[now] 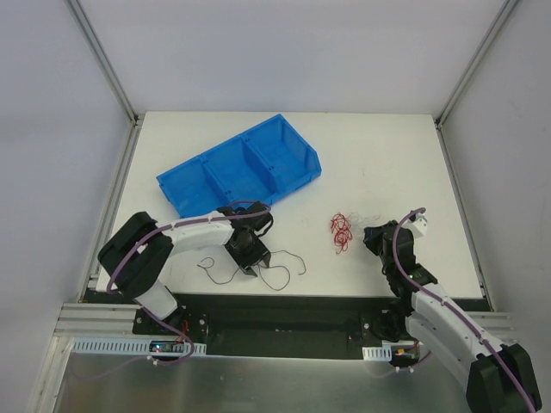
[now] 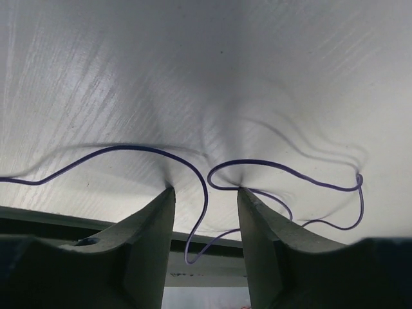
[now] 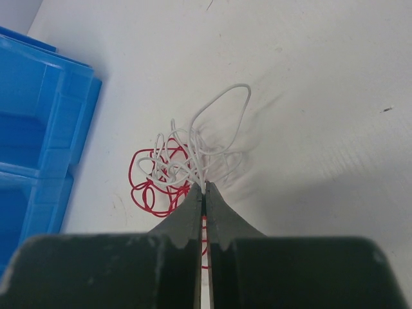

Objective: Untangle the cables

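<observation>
- Now the right fingers are pressed shut, pinching a strand of the white wire at their tips.
- Just beyond the tips, its curls overlap the red wire on the table.
- Left fingers stand partly open, the black wire looping between them, ungripped.
- Blue bin lies farther left.

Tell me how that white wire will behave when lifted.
Probably floppy and light: the white wire forms loose, hair-thin loops. It may drag the red wire along, since their curls overlap by the right gripper.
</observation>
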Motion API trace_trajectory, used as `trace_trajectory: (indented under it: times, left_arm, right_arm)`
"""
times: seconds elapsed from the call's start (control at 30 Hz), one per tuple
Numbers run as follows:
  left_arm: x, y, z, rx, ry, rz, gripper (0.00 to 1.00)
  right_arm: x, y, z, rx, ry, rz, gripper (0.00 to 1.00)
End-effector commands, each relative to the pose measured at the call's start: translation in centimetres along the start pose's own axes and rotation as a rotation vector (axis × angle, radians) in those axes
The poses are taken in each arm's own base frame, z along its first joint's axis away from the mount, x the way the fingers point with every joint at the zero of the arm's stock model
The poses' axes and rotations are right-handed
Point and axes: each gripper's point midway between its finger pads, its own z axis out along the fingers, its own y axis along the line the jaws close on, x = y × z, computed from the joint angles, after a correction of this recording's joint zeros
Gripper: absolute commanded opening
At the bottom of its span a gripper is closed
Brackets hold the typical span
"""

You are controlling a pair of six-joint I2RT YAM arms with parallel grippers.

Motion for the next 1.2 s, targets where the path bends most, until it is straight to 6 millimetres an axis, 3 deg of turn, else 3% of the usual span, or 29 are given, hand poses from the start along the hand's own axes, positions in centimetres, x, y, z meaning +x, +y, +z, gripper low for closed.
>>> trace_trajectory:
  times: [0.0,0.13,0.27,0.43,0.5,0.57,0.6,0.73,0.83,0.97,1.17]
  left_arm:
    - [-1.4,4.2,2.0,-0.228,-0.089,-0.06,0.41]
    - [-2.7,4.9,2.1,-0.269,-0.162,-0.057,0.41]
    - [-4.1,5.0,1.7,-0.33,-0.232,-0.006,0.48]
    - [-5.0,4.9,1.5,-0.339,-0.276,0.027,0.47]
    - [-5.3,5.0,1.4,-0.332,-0.296,0.027,0.36]
    - [-5.7,4.8,1.2,-0.329,-0.318,0.036,0.09]
    - [-5.9,4.9,1.1,-0.33,-0.328,0.039,0.02]
    - [-7.2,3.7,-0.2,-0.289,-0.393,0.115,0.0]
    - [-8.1,1.4,-3.0,-0.2,-0.446,0.249,0.0]
    - [-8.7,-1.0,-8.5,-0.061,-0.51,0.498,0.0]
    - [-7.5,-4.8,-16.4,0.256,-0.596,0.857,0.0]
  right_arm:
    - [-0.9,0.9,0.0,-0.044,-0.032,0.009,0.01]
    - [-0.8,1.0,0.0,-0.05,-0.031,0.014,0.01]
    - [-0.8,0.9,0.1,-0.049,-0.029,0.012,0.01]
    - [-0.8,1.0,0.1,-0.052,-0.026,0.013,0.01]
    - [-0.7,1.0,0.1,-0.054,-0.026,0.013,0.01]
    - [-0.8,0.9,0.1,-0.053,-0.028,0.014,0.01]
    - [-0.8,1.0,0.1,-0.055,-0.027,0.014,0.01]
    - [-0.8,1.0,0.1,-0.056,-0.028,0.018,0.0]
    - [-0.8,1.0,0.1,-0.057,-0.027,0.015,0.01]
    - [-0.8,1.0,0.1,-0.055,-0.029,0.018,0.01]
    - [-0.8,0.9,0.1,-0.055,-0.028,0.021,0.01]
